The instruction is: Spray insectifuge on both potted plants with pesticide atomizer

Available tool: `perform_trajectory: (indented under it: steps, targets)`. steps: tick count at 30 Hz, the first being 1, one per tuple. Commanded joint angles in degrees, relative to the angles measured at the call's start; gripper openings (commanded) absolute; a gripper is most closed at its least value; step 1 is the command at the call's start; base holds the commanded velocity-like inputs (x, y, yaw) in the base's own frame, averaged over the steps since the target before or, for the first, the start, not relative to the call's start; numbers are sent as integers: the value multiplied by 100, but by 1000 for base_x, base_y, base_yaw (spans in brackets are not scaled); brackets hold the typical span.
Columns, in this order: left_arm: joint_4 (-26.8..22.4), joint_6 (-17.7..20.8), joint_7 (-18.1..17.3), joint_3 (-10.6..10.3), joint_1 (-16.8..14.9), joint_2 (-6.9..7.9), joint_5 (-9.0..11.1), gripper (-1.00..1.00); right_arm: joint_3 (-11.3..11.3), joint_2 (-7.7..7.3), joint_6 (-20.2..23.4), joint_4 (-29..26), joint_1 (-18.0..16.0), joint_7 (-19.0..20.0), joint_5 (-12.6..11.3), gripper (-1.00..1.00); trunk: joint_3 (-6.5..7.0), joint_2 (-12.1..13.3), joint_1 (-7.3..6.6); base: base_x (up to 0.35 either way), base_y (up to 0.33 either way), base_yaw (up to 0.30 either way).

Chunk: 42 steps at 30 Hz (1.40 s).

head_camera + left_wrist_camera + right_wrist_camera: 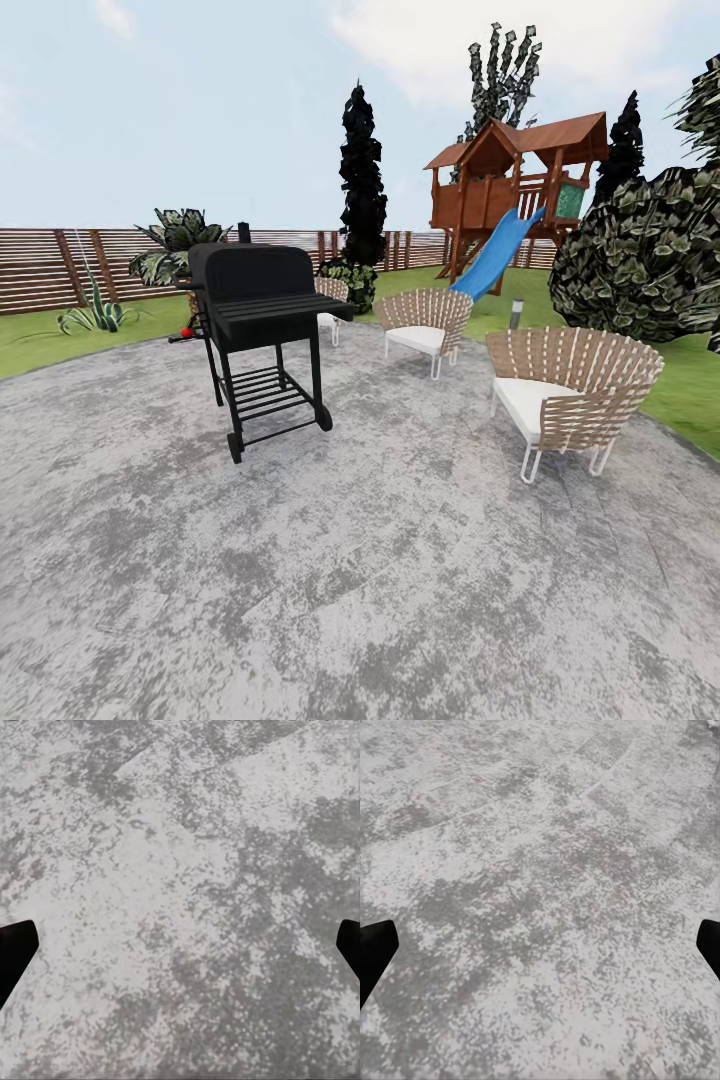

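Note:
I stand on the round grey stone patio point(380, 560) of the garden. The pesticide atomizer is out of view. A rosette of pointed, pale-speckled green leaves point(176, 243) rises behind the grill at the far left, its base hidden; it may be one of the potted plants. A similar speckled clump point(352, 280) sits at the foot of a dark cypress. My left gripper point(180, 952) hangs open over bare stone, its dark fingertips point(15, 952) at the picture's edges. The right gripper point(540, 952) is likewise open over the stone, holding nothing.
A black wheeled grill point(262, 330) stands ahead on the left. Three slatted wicker chairs point(565, 395) point(425, 325) point(330, 300) ring the patio's right and far side. Beyond lie lawn, a striped agave point(95, 312), a brown slatted fence point(50, 268), a playset with a blue slide point(500, 250) and a large bush point(640, 255).

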Motion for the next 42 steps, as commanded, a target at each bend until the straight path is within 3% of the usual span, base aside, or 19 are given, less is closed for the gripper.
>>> perform_trajectory:
  steps: [1, 8, 22, 42]
  targets:
    - [12, -72, -6, 9, -1, 41, 7, 100, 3, -1, -17, 3, -2, 2, 1, 100, -6, -3, 0, 0, 0, 0]
    - [85, -417, 1, 12, -4, 118, 5, 100, -9, -1, -17, 11, -4, -3, -4, 100, -6, -3, 0, -17, 13, -126]
    - [112, -452, 4, 19, -5, 129, 47, 100, -22, -1, -12, 20, -4, -28, -8, 100, -7, -3, 0, -212, 201, -282]
    - [121, -483, -1, 7, -5, 119, -29, 100, -31, -1, -9, 20, -4, -42, -15, 100, -129, -3, 0, -9, 252, -228]
